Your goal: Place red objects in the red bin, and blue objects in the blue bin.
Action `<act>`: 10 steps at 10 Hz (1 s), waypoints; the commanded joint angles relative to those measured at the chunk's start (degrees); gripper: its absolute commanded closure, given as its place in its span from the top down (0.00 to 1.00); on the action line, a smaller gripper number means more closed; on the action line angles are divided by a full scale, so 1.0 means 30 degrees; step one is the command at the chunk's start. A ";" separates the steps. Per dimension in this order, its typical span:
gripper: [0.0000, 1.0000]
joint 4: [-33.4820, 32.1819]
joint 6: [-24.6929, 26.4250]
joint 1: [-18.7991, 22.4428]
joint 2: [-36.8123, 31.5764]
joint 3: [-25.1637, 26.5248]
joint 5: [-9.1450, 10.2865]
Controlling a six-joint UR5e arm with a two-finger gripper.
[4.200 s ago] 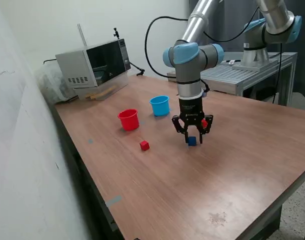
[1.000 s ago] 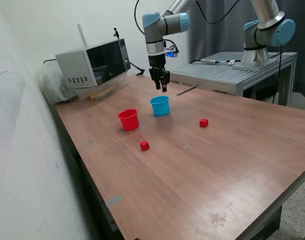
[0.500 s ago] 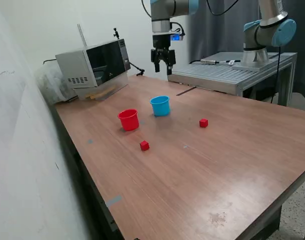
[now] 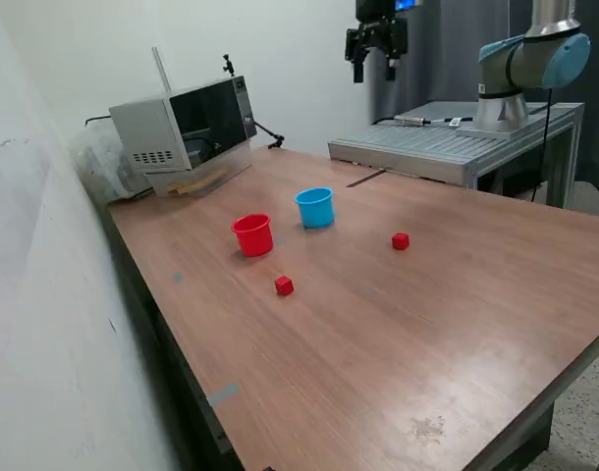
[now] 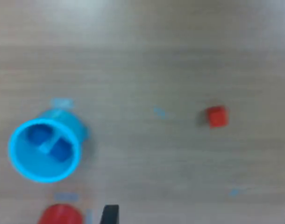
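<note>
A smooth brown wooden table (image 4: 427, 334) with fine straight grain is seen in the exterior view. Near its middle two small round plastic cups stand upright, both tapered with open tops and rolled rims: a red cup (image 4: 252, 235) and, just beside it at about two o'clock, a light blue cup (image 4: 315, 207). Two small solid red cubes lie on the bare wood. One red cube (image 4: 284, 286) is placed near the red cup, at about five o'clock from it. The other red cube (image 4: 401, 240) is placed at about four o'clock from the blue cup, well apart from the first.

In the blurred wrist view, looking straight down, two dark blue cubes (image 5: 49, 142) are seen lying side by side on the floor of the blue cup.

The black two-finger claw (image 4: 376, 44) is held high above the far edge of the table, at about one o'clock from the blue cup and well apart from every cup and cube. Its fingers are spread apart and nothing is gripped between them.

At the far corner a boxy grey microwave (image 4: 182, 126) with a dark glass door is set. A ribbed grey metal bench (image 4: 447, 147) is seen behind the table.
</note>
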 commanded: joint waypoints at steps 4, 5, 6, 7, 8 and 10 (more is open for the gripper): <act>1.00 -0.2189 0.1086 0.4547 0.1347 0.0797 -0.0276; 1.00 -0.3303 0.1086 0.4548 0.2749 0.0769 -0.0243; 1.00 -0.4242 0.1057 0.4461 0.4185 0.0710 -0.0243; 1.00 -0.5209 0.1057 0.4257 0.5359 0.0681 -0.0272; 1.00 -0.5799 0.1057 0.4226 0.6502 0.0564 -0.0272; 1.00 -0.6940 0.0999 0.3034 0.8584 0.0418 -0.0272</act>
